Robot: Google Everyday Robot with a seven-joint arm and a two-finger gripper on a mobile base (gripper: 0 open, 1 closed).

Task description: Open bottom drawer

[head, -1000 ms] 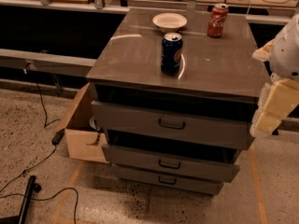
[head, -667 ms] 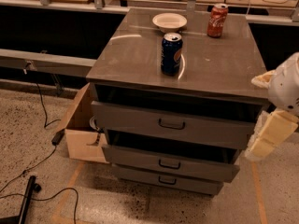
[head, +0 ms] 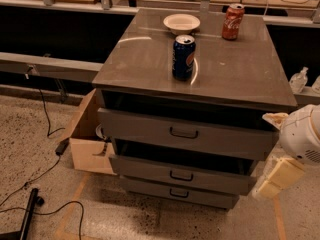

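The grey cabinet (head: 150, 59) has three drawer fronts. The bottom drawer (head: 150, 188) is the slimmest one, lowest, with a small dark loop handle (head: 178, 193) at its centre. It sits further back than the middle drawer (head: 145, 166) above it. My gripper (head: 278, 178), cream-coloured under a white arm (head: 302, 134), hangs beside the cabinet's front right corner. It is at about the height of the middle drawer, right of and a little above the bottom drawer's handle, and apart from it. It holds nothing that I can see.
A blue can (head: 183, 57), a red can (head: 233, 15) and a white bowl (head: 181, 22) stand on the cabinet top. An open cardboard box (head: 87, 141) sits against the cabinet's left side. Cables (head: 45, 119) and a black bar (head: 27, 214) lie on the floor at left.
My arm and gripper have moved down and slightly left along the cabinet's right side, from top-drawer height to middle-drawer height. The drawers have not moved.
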